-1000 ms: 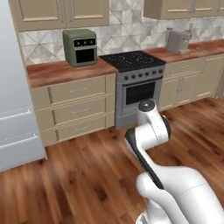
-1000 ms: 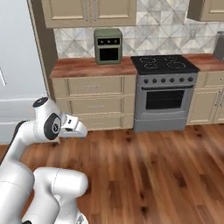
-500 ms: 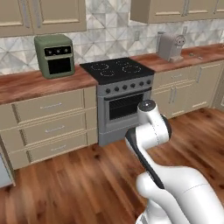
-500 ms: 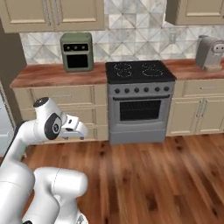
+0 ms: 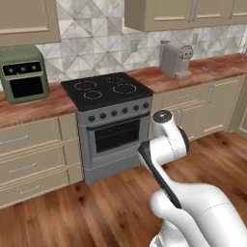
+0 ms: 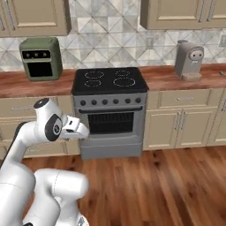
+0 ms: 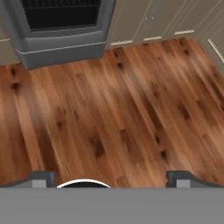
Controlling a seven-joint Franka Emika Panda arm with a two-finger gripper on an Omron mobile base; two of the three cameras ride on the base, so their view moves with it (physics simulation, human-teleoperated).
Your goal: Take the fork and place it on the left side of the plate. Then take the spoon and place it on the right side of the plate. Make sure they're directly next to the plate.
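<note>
Tool (image 7: 111, 177) wide open, empty, above wooden floor (image 7: 122, 109)

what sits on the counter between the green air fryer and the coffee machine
The black stove, set into the wooden counter between air fryer and coffee machine; right base view.

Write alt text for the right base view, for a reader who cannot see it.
A white robot arm stands folded at the lower left on a wooden floor, facing a black stove set among beige cabinets. On the brown counter sit a green toaster oven left of the stove and a grey coffee machine to its right.
</note>
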